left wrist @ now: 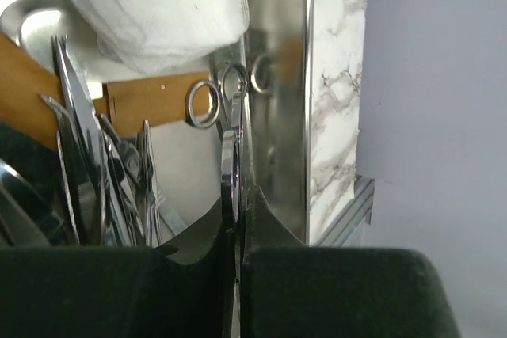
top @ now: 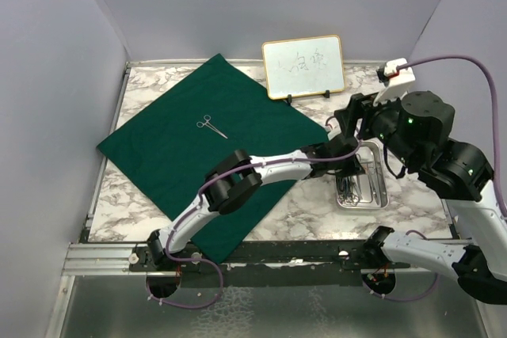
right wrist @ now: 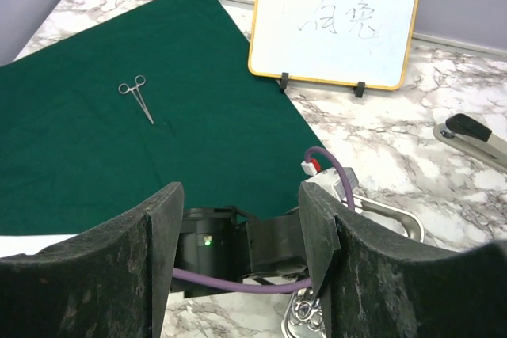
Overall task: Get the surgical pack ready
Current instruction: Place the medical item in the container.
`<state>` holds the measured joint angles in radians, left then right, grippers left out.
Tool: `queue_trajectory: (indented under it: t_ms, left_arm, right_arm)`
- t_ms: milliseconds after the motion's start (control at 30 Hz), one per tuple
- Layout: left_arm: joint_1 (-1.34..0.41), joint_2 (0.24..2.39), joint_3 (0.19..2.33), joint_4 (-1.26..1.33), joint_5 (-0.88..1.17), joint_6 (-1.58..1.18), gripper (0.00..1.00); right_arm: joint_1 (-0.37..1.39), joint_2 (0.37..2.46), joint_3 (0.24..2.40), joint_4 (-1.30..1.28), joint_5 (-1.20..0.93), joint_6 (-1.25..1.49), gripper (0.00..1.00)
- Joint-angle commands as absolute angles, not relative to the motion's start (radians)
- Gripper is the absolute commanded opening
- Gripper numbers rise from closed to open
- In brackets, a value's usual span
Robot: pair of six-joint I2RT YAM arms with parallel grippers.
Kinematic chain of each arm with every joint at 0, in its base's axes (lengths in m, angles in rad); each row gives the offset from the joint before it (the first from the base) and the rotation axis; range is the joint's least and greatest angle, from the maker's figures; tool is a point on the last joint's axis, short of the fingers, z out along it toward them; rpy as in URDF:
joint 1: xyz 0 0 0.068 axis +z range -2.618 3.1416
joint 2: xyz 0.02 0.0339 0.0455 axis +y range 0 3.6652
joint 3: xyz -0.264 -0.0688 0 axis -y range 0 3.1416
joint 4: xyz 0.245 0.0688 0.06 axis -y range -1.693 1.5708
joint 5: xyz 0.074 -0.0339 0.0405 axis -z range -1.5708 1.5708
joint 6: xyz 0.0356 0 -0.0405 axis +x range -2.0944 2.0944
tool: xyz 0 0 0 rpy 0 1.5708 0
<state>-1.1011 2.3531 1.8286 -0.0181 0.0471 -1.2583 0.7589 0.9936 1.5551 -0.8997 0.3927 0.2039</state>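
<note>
Left wrist view: left gripper (left wrist: 238, 223) clamped on one instrument (left wrist: 230, 148) inside the steel tray (left wrist: 289, 116); right gripper (right wrist: 242, 195) above the tray, fingers apart. Probable step: instrument transfer. Next: let go, then grip again in the tray.

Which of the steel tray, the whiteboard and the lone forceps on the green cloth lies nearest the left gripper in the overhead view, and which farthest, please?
From the left gripper, shut on a tray instrument:
1. Steel tray, directly beneath it, right side.
2. Whiteboard, standing at the back.
3. Lone forceps, far left on the green cloth.
</note>
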Motion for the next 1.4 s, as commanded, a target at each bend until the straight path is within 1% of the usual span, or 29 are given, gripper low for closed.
queue_trajectory:
  t_ms: [0, 133, 200, 333, 400, 467, 567, 700, 767, 833, 900, 1000, 1100, 1233, 1367]
  left_arm:
    - [-1.118, 2.435, 1.979, -0.182, -0.003, -1.262, 0.01]
    - [-1.127, 2.456, 2.018, -0.214, -0.012, -1.249, 0.04]
    - [-1.133, 2.455, 2.013, -0.218, -0.013, -1.247, 0.08]
    - [-1.132, 2.446, 2.002, -0.226, 0.023, -1.230, 0.31]
    - [-1.130, 2.437, 2.006, -0.228, 0.057, -1.209, 0.39]
    - [-1.129, 2.410, 1.993, -0.232, 0.098, -1.191, 0.44]
    - [-1.116, 2.312, 1.906, -0.231, 0.135, -1.127, 0.47]
    - [-1.071, 2.083, 1.637, -0.158, 0.166, -1.019, 0.52]
    - [-1.033, 1.928, 1.479, -0.126, 0.164, -0.985, 0.54]
    - [-0.980, 1.815, 1.332, -0.092, 0.197, -0.956, 0.56]
    - [-0.923, 1.733, 1.245, -0.100, 0.257, -0.911, 0.57]
    - [-0.843, 1.564, 1.116, -0.152, 0.234, -0.870, 0.58]
    - [-0.693, 1.430, 0.982, -0.214, 0.225, -0.843, 0.59]
    - [-0.476, 1.363, 0.958, -0.405, 0.114, -0.763, 0.60]
    - [-0.290, 1.459, 1.070, -0.600, -0.001, -0.787, 0.58]
  right_arm:
    - [0.758, 0.954, 1.571, -0.922, 0.427, 0.187, 0.61]
    - [0.758, 0.939, 1.561, -0.918, 0.427, 0.187, 0.61]
    - [0.758, 0.935, 1.561, -0.916, 0.427, 0.187, 0.61]
    - [0.758, 0.934, 1.566, -0.911, 0.420, 0.188, 0.61]
    - [0.758, 0.936, 1.563, -0.898, 0.412, 0.191, 0.61]
    - [0.758, 0.946, 1.558, -0.883, 0.406, 0.191, 0.61]
    - [0.758, 0.961, 1.559, -0.867, 0.407, 0.191, 0.61]
    - [0.758, 0.953, 1.546, -0.814, 0.386, 0.192, 0.61]
    - [0.758, 0.957, 1.534, -0.789, 0.371, 0.191, 0.61]
    - [0.758, 0.966, 1.514, -0.767, 0.363, 0.194, 0.61]
    - [0.757, 0.973, 1.488, -0.734, 0.348, 0.195, 0.61]
    - [0.758, 1.004, 1.466, -0.708, 0.320, 0.204, 0.61]
    - [0.758, 1.041, 1.432, -0.674, 0.285, 0.207, 0.61]
    - [0.758, 1.114, 1.394, -0.620, 0.223, 0.210, 0.61]
    - [0.758, 1.190, 1.375, -0.585, 0.195, 0.216, 0.61]
